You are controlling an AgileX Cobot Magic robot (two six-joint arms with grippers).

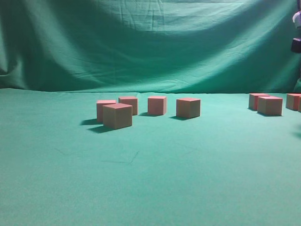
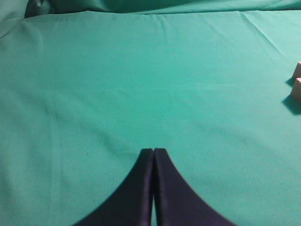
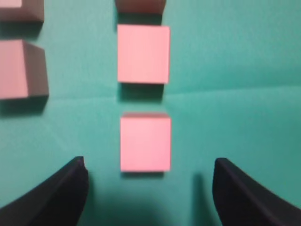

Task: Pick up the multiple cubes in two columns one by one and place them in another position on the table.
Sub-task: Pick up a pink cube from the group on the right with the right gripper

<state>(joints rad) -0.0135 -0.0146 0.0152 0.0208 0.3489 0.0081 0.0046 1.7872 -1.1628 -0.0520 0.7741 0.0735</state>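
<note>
Two columns of pink-topped cubes run up the right wrist view. The nearest cube [image 3: 145, 143] of the right column lies on the green table [image 3: 235, 70]. My right gripper [image 3: 149, 164] hovers over it, open, with one dark finger [image 3: 66, 195] on each side and nothing gripped. A second cube [image 3: 143, 54] sits just beyond, and another cube [image 3: 21, 68] belongs to the left column. My left gripper [image 2: 154, 151] is shut and empty over bare cloth. In the exterior view several cubes [image 1: 117, 116] stand mid-left and four cubes [image 1: 270, 105] at the right.
Green cloth backdrop [image 1: 150, 42] rises behind the table. A dark part of the right arm [image 1: 296, 44] shows at the exterior view's top right edge. Two cube corners [image 2: 297, 89] peek in at the right edge of the left wrist view.
</note>
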